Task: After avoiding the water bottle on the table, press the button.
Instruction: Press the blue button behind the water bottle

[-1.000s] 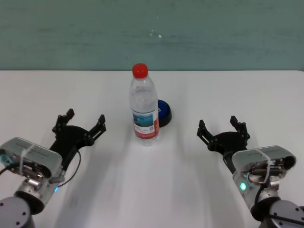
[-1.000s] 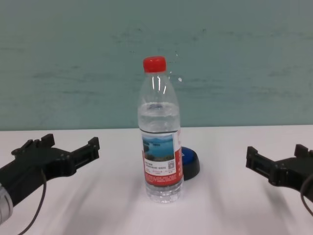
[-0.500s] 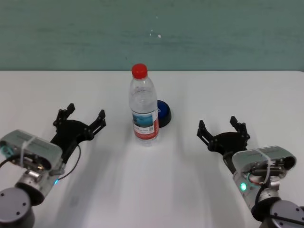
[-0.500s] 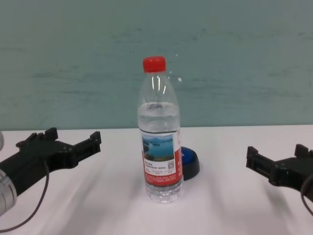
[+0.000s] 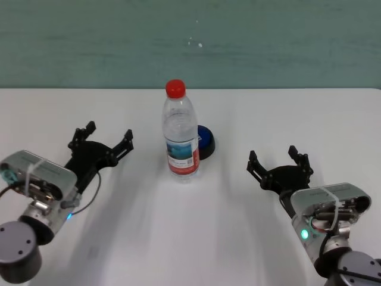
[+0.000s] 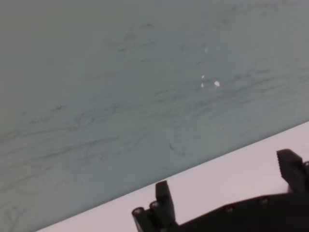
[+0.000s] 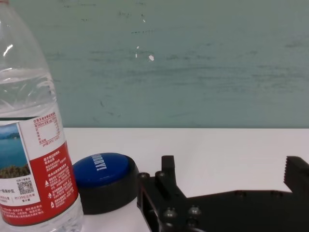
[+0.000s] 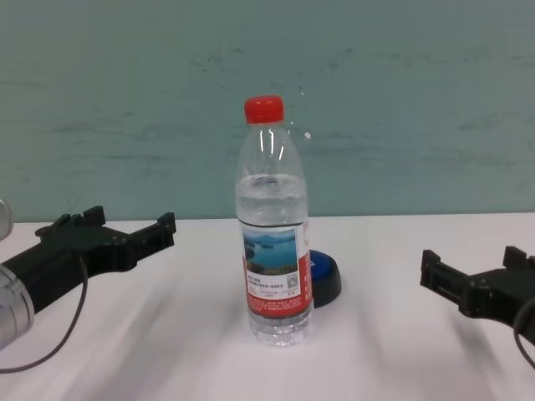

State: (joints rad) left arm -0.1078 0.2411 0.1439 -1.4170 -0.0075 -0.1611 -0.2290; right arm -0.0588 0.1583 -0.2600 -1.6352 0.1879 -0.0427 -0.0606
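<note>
Both grippers, left gripper (image 5: 100, 141) and right gripper (image 5: 278, 159), are held apart; the water bottle (image 5: 180, 132) must be skirted before the button (image 5: 206, 142) is pressed.

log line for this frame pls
left gripper: open, left of water bottle | right gripper: open, parked right | button: behind bottle, unpressed | table

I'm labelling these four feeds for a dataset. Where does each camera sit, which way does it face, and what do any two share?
Head: high, looking down at the water bottle, button, left gripper and right gripper, both open.
Chest: low, level across the table; both grippers at the edges.
Left wrist: faces the wall; own fingertips only.
Right wrist: faces bottle and button past its own fingers.
Head, chest and right wrist share the bottle and button.
</note>
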